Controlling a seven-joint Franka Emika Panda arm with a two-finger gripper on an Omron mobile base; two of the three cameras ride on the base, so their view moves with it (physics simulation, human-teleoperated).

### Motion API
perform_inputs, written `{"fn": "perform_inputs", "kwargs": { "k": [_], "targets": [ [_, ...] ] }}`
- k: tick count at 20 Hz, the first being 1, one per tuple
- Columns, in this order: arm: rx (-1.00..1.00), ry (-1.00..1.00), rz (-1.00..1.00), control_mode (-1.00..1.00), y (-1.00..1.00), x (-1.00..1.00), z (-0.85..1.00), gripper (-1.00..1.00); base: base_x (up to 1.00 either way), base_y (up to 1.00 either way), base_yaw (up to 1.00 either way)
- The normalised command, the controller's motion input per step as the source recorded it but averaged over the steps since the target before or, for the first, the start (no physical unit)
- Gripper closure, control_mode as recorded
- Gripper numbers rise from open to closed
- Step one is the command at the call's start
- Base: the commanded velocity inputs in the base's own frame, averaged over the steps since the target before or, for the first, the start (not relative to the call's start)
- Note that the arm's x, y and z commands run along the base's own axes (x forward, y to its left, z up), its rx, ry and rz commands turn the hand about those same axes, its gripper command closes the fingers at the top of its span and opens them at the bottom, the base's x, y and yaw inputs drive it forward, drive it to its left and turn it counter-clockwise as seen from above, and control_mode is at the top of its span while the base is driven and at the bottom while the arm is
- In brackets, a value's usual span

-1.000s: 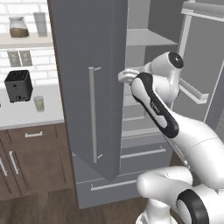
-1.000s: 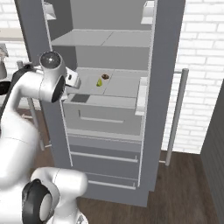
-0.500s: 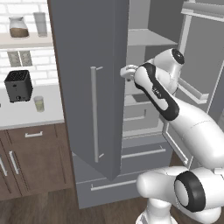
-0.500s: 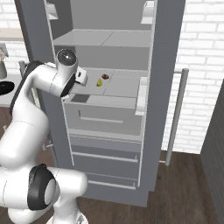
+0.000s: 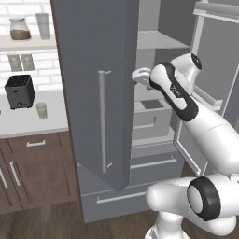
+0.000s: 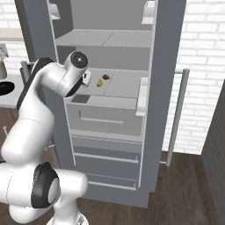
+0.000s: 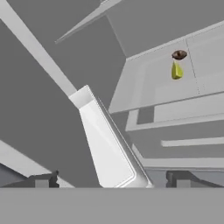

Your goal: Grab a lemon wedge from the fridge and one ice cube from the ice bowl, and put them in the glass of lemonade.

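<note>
We see the fridge point(image 6: 110, 105) standing with both doors swung wide, its left door point(image 5: 95, 88) showing its broad outer face to us in the left base view with its long silver bar handle point(image 5: 102, 122) facing the room. Our white arm reaches in past that door at shelf height. In the hand view the tool point(image 7: 111, 180) has its two dark tips set wide apart at the bottom, with nothing between them but the pale bin of the door point(image 7: 107, 144) beyond.

The lemon wedge point(image 6: 100, 82) sits on the fridge's middle shelf point(image 6: 121, 85), a small yellow-green piece just beside a small dark brown item point(image 6: 106, 77); in the hand view the wedge point(image 7: 176, 70) lies well up and to the right of the tool, with the brown item point(image 7: 179, 54) touching or nearly touching its far end. Below the shelf is a drawer point(image 6: 103, 118), and lower still the two outer drawers of the fridge.

On the worktop point(image 5: 28, 119) to the left, the glass of lemonade point(image 5: 42, 110) stands near a black toaster point(image 5: 19, 91). On the wall shelf above, a jar of brown stuff point(image 5: 20, 29) stands beside a taller clear glass point(image 5: 43, 24). The ice bowl point(image 6: 5, 88) shows as a black rim at the left edge of the right base view.
</note>
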Motion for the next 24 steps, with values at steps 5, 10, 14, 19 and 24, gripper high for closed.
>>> {"fn": "perform_inputs", "kwargs": {
  "k": [5,10,14,19,24],
  "targets": [
    [0.12,0.0,0.15,-1.0,0.0,-0.06,0.0,-1.0,0.0,0.0,0.0],
    [0.1,0.0,0.19,-1.0,0.16,-0.08,0.0,-1.0,0.0,0.0,0.0],
    [0.06,0.0,0.24,-1.0,0.24,-0.24,0.01,-1.0,0.0,0.0,0.0],
    [0.0,0.0,0.15,-1.0,0.5,-0.39,0.1,-1.0,0.0,0.0,0.0],
    [0.0,-0.03,0.07,-1.0,0.48,-0.27,0.13,-1.0,0.0,0.0,0.0]
  ]
}}
